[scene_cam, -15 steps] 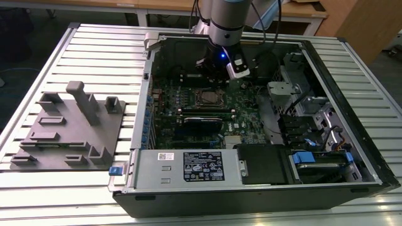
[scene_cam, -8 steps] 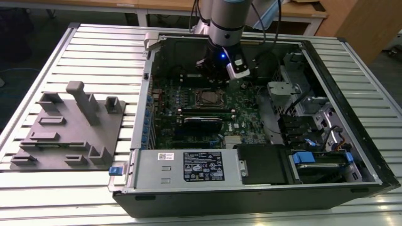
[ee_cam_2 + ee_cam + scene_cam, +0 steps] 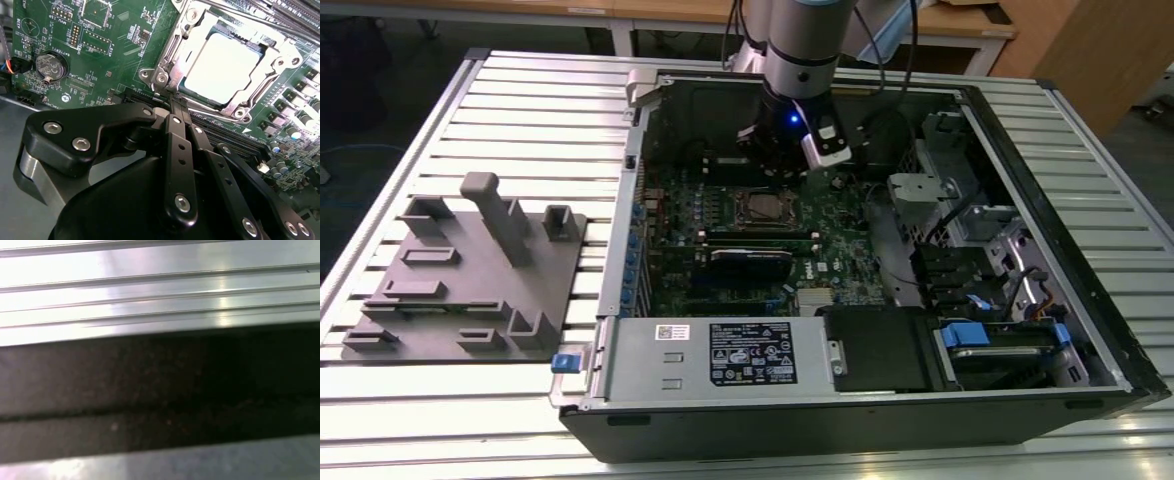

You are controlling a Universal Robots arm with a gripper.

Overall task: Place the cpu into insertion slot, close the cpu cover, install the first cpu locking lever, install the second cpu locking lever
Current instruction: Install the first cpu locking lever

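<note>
Pointing at the cpu cover (image 3: 169,50) framing the cpu (image 3: 222,67), the gripper (image 3: 176,102) is pinched closed, coin battery (image 3: 51,66) well aside.

Open case (image 3: 854,430) on slatted table (image 3: 520,90). Exterior view: fixture block (image 3: 467,280) at case's 9 o'clock. Motherboard (image 3: 827,225) in case, power supply box (image 3: 720,355) at its 6 o'clock. Cpu (image 3: 222,65) in socket, cpu cover (image 3: 250,95) around it. Gripper (image 3: 175,101) at cover's corner.
</note>
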